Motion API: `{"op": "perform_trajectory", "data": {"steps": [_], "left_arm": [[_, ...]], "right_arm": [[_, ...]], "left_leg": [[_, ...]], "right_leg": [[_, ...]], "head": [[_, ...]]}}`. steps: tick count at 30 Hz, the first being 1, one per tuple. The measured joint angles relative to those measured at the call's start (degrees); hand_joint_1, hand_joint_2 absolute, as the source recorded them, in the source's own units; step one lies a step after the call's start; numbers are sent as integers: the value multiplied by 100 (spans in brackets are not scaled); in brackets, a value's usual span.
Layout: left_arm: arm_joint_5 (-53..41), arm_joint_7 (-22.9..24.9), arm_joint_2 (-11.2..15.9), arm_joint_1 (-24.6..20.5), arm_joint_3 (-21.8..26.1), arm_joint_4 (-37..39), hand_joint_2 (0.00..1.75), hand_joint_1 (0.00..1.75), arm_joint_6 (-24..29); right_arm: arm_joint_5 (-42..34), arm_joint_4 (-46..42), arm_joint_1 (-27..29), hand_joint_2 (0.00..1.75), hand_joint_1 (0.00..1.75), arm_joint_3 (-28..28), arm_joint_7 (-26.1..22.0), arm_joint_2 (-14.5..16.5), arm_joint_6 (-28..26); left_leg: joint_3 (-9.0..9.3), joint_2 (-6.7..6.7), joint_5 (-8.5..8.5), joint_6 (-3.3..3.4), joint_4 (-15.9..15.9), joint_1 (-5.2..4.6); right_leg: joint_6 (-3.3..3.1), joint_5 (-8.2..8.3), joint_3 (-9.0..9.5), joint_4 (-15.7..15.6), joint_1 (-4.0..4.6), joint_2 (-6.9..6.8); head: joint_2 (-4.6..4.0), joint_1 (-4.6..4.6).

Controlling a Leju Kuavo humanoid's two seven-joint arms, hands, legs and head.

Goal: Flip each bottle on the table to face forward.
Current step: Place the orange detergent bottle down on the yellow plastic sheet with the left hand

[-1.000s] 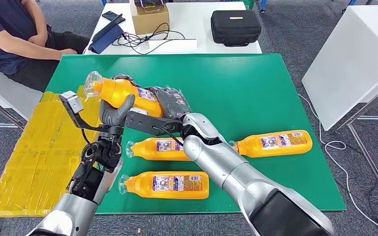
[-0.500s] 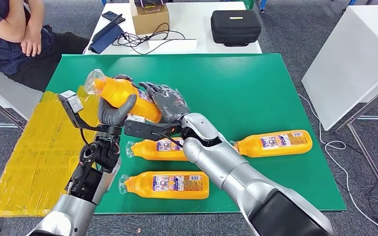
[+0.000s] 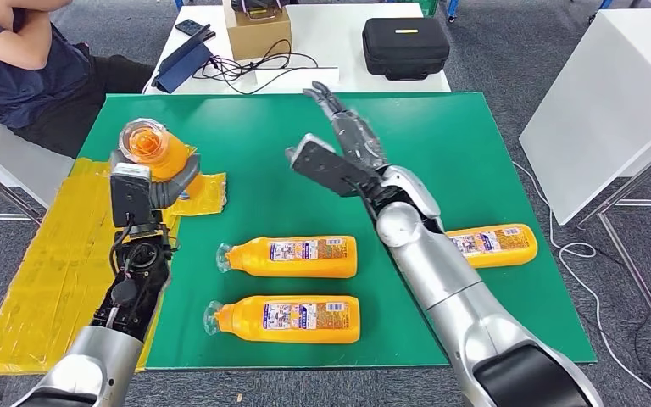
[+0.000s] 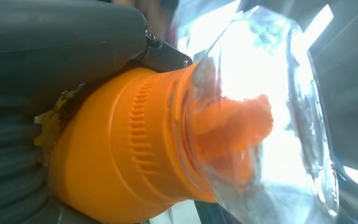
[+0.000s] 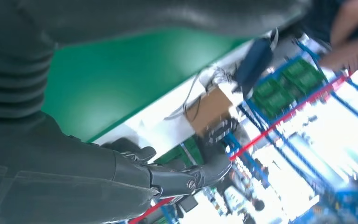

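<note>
The green table (image 3: 441,136) is bearing three orange bottles lying on their sides. A yellow sheet (image 3: 42,263) is lying along the table's left edge. Beyond the green table, a white table (image 3: 339,34) is carrying a black case (image 3: 405,47), a cardboard box (image 3: 258,30) and loose cables (image 3: 246,66). A person (image 3: 17,68) is sitting at the far left with arms folded.

The right arm (image 3: 441,271) is reaching up over the middle of the table. The right hand (image 3: 352,136) is raised above the green surface, holding nothing, its fingers extended and apart; the right wrist view shows the dark fingers (image 5: 186,179) stretched out in the air with the table edge behind them.

The near bottle (image 3: 288,319) and the middle bottle (image 3: 292,257) are lying parallel, clear caps pointing left, labels facing up. The right bottle (image 3: 492,245) is lying partly behind the right arm, label up.

The left hand (image 3: 157,182) is gripping the held bottle (image 3: 148,148) above the table's left edge, over the yellow sheet. The bottle's clear cap (image 4: 261,121) is pointing toward the head camera; the left wrist view shows grey fingers wrapped round its orange shoulder.
</note>
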Motion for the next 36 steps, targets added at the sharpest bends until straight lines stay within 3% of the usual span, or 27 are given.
{"op": "perform_trajectory", "data": {"steps": [3,6,8,15,18,27,36], "left_arm": [[-2424,79,153,-111,383,293,175,175,854],[-4803,348,192,-127,1098,426,175,175,930],[-5519,477,204,-122,1482,508,175,175,933],[-5753,557,242,-119,2099,667,175,175,934],[-6200,970,271,-117,2131,796,175,175,935],[-6738,2204,528,-48,1688,1623,175,175,934],[-6815,2427,695,-96,1268,2894,175,175,941]], "right_arm": [[-164,-354,83,0,0,-264,-81,-184,166],[-238,-466,93,0,0,-364,-164,-258,229],[-266,-487,94,0,0,-392,-203,-276,245],[-292,-507,94,0,0,-452,-241,-303,264],[-336,-511,92,0,0,-453,-298,-303,289],[-377,-508,38,0,0,-446,-483,-227,438],[-330,-439,-52,0,0,-399,-553,-138,524]], "left_leg": [[1,3,0,0,0,0],[2,9,0,0,-1,1],[3,17,0,-1,-1,1],[1,9,0,-1,-1,2],[0,10,0,-1,-1,1],[-1,7,0,-1,-1,0],[-2,7,0,-1,-1,0]], "right_leg": [[0,0,0,1,0,0],[0,0,-1,1,1,5],[0,0,-3,2,2,12],[0,0,-4,3,2,10],[0,0,-3,3,0,10],[0,0,-4,3,0,9],[0,0,-4,3,0,8]], "head": [[0,-1],[0,0],[0,-1],[0,0],[0,0],[0,1],[0,1]]}}
